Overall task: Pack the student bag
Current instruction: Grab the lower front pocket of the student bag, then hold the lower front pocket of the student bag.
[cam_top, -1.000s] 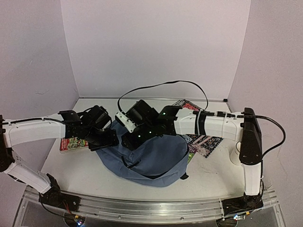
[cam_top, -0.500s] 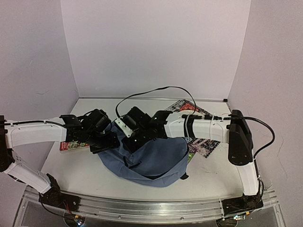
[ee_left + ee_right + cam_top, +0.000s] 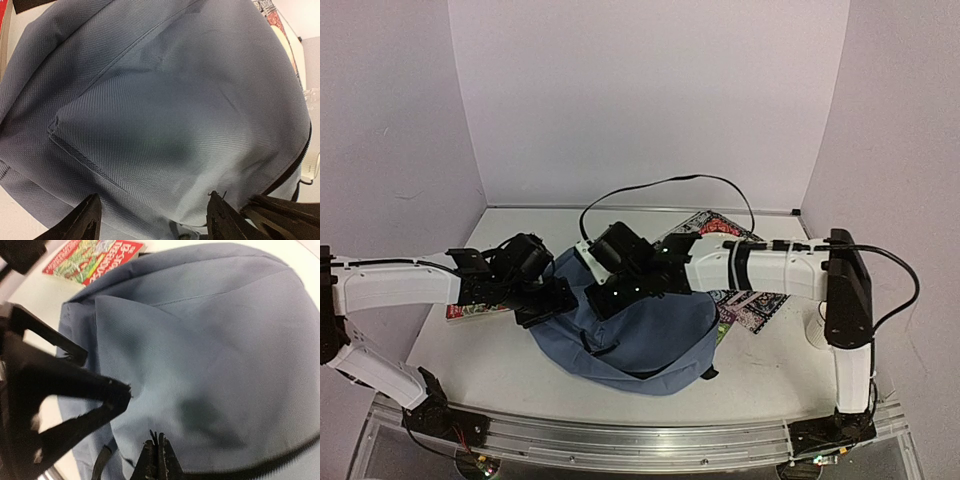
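Student bag [image 3: 645,345]: I see it lying flat on the table [image 3: 470,365], grey-blue, beneath both grippers.
Left gripper [image 3: 152,225]: at the bag's left edge, fingers spread wide above the fabric, with nothing between them that I can call held.
Right gripper [image 3: 157,452]: over the bag's upper part, beside its black zipper line. The tips are pressed together, and I cannot tell whether fabric is caught.
Red book [image 3: 470,307]: just left of the bag, partly under the left arm.
Patterned book [image 3: 755,300]: against the bag's right side.
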